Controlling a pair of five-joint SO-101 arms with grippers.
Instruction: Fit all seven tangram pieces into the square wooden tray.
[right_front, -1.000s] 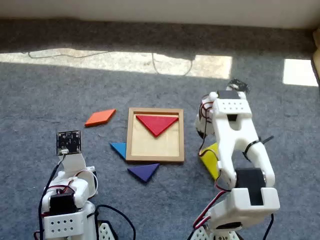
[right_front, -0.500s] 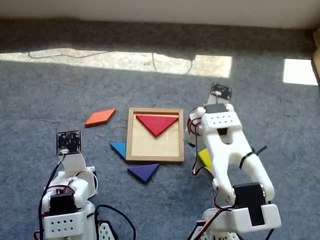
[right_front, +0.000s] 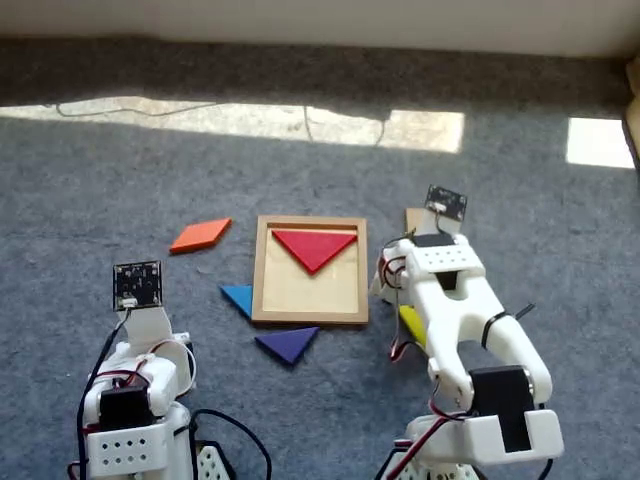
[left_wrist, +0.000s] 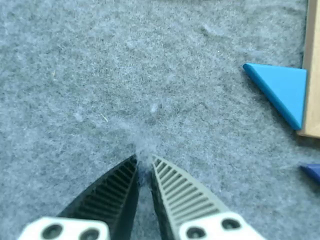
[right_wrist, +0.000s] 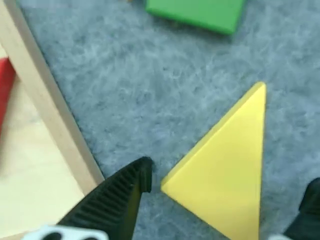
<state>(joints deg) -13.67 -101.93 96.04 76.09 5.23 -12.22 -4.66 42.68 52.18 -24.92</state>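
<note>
Right gripper has its fingers spread wide, one on each side of the yellow triangle. We see that this arm has pulled back toward the bottom of the high view since a second ago. Left gripper stays low on the left, fingers almost pressed together over carpet. We see the wooden tray mid-frame, holding the red triangle. The blue triangle touches its left edge.
</note>
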